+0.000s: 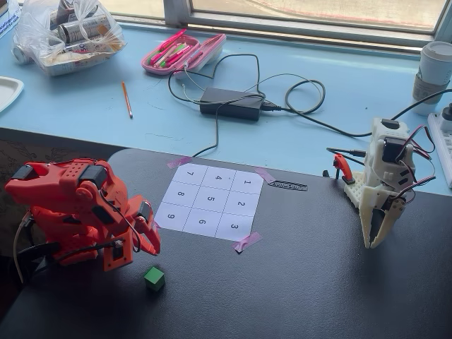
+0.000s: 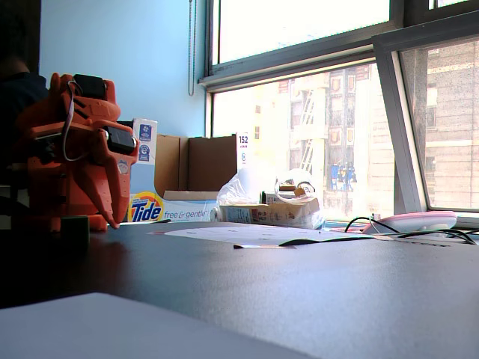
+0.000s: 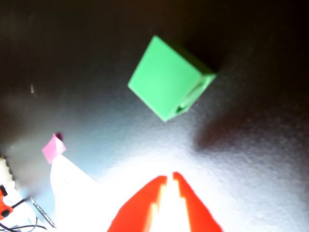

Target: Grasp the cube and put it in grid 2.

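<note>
A green cube (image 1: 155, 278) sits on the dark table near the front left, apart from the paper grid (image 1: 191, 215). The grid's cell marked 2 (image 1: 241, 203) has nothing on it. My orange gripper (image 1: 150, 247) hangs just above and behind the cube, pointing down. In the wrist view the cube (image 3: 166, 79) lies ahead of the gripper (image 3: 169, 175), well clear of the tips. The two orange fingers are nearly touching and hold nothing. In a fixed view from table level the gripper (image 2: 116, 218) hangs at the left.
A white arm (image 1: 385, 187) stands at the table's right edge, fingers down. Pink tape (image 1: 247, 242) holds the grid's corners. Behind the dark table lie a power brick with cables (image 1: 231, 103), a pink pencil case (image 1: 182, 52) and a bag of cans (image 1: 67, 32).
</note>
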Motion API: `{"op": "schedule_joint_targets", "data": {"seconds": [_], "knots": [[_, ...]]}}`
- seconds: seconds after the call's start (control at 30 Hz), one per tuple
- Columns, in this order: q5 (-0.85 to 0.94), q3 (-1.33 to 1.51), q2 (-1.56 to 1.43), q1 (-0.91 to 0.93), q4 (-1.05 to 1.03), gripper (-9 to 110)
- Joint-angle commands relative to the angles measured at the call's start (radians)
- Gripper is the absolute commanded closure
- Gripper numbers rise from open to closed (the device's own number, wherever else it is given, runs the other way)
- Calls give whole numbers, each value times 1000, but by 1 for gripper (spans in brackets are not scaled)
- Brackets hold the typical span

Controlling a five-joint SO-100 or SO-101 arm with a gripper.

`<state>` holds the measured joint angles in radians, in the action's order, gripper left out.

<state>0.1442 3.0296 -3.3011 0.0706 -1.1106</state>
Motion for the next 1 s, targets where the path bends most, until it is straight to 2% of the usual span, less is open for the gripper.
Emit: {"op": "schedule_joint_targets", "data": {"seconds": [0.0,0.97], "knots": [[11,3,-2,-5,-2,101],[0,3,-2,5,-2,101]]}}
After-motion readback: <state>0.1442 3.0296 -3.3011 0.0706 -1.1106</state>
